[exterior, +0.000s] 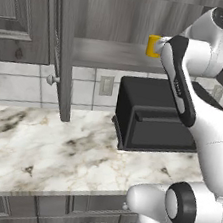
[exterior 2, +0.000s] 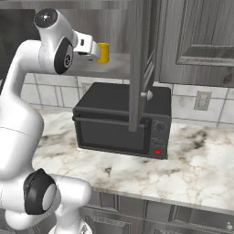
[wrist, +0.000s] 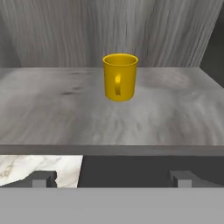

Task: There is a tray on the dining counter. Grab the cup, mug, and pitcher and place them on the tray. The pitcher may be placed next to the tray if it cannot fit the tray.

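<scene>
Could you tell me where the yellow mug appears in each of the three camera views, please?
Left base view: the mug stands on the cabinet shelf, upper centre, partly behind the arm.
Right base view: upper left, on the same shelf, just right of the hand.
Hand view: centre, upright, handle facing the camera, ahead of the open gripper.
Shared landmark: the black microwave below the shelf.

A squat golden-yellow mug stands upright on a grey wood-grain cabinet shelf, straight ahead of the hand and well beyond the two dark fingertips, which stand wide apart. Its handle faces the hand. Below the shelf edge, veined marble worktop shows at left and a dark appliance top at right.
</scene>
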